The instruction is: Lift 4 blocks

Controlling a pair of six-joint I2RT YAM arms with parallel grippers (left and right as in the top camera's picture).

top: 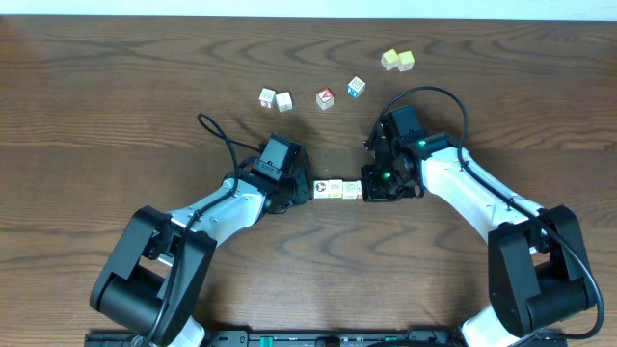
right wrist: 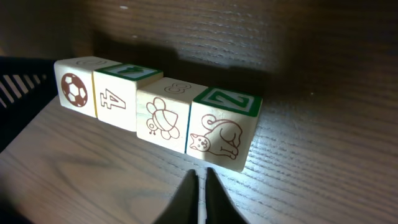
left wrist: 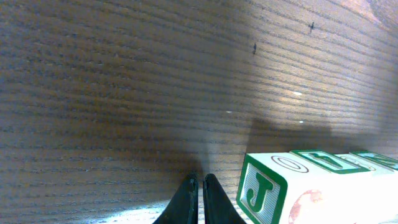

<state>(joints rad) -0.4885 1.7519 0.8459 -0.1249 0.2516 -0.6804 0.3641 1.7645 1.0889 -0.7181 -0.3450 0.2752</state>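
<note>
Blocks (right wrist: 158, 115), 4 white cubes in touching row, ball, 4, bee, cat pics, both jaws closed

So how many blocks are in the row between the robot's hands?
4, touching in a line in the right wrist view: the ball block leftmost, then the number block, the bee block, the cat block rightmost.

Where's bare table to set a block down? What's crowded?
Free: table left of the pink-edged cubes; right of the yellow cubes; front strip below the block row. Crowded: centre, row flanked by left gripper and right gripper.
</note>
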